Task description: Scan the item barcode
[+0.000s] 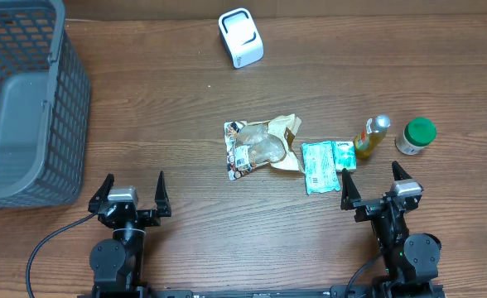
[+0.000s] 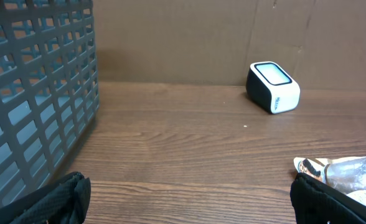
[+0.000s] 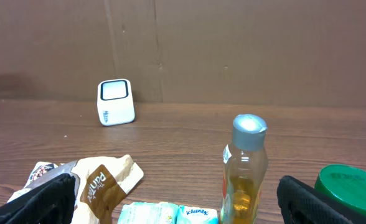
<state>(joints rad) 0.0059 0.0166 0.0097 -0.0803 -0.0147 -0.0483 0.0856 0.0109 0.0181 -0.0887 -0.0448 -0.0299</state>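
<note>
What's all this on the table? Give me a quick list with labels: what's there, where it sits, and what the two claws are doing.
scanner: white box, far side, centre
basket: grey mesh, far left, looks empty
snack bag: centre, lying flat
tissue pack: right of the snack bag, flat
bottle: amber liquid, silver cap, upright
jar: green lid, right of the bottle
left claw: open, near edge, holding nothing
right claw: open, just short of the tissue pack, holding nothing
</note>
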